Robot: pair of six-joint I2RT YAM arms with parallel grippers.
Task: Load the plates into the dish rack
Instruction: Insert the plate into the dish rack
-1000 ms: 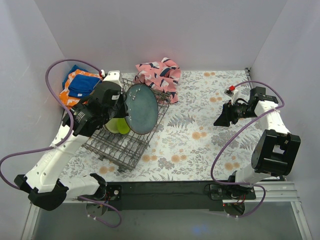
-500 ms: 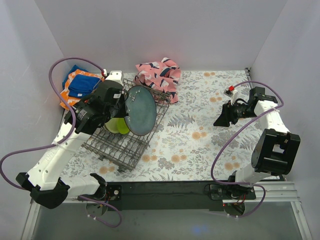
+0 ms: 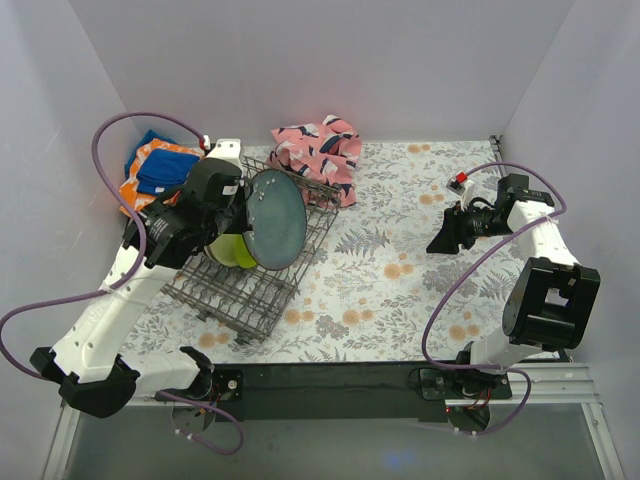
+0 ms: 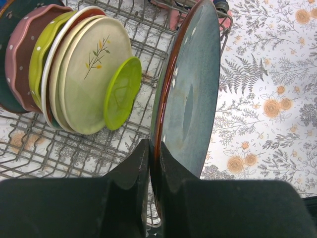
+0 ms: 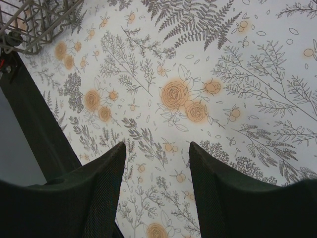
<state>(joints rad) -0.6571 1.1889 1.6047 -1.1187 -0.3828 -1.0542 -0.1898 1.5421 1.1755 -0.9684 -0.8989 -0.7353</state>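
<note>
My left gripper (image 4: 154,148) is shut on the rim of a large blue-grey plate (image 4: 190,94) with a brown edge, held upright on edge over the grey wire dish rack (image 3: 250,295). In the top view the same blue-grey plate (image 3: 277,218) stands above the rack's right half. Several plates stand in the rack to its left: a small lime plate (image 4: 121,91), a cream plate with a leaf sprig (image 4: 89,74), a green one and a pink dotted one (image 4: 20,59). My right gripper (image 5: 157,148) is open over the bare floral cloth, far right (image 3: 445,232).
A pink patterned cloth (image 3: 318,150) lies behind the rack, and orange and blue cloths (image 3: 155,170) are piled at the back left. The floral tablecloth (image 3: 400,270) spreads between the rack and the right arm. White walls close in on three sides.
The left arm has kept the blue-grey plate almost still over the rack. The right arm has not moved.
</note>
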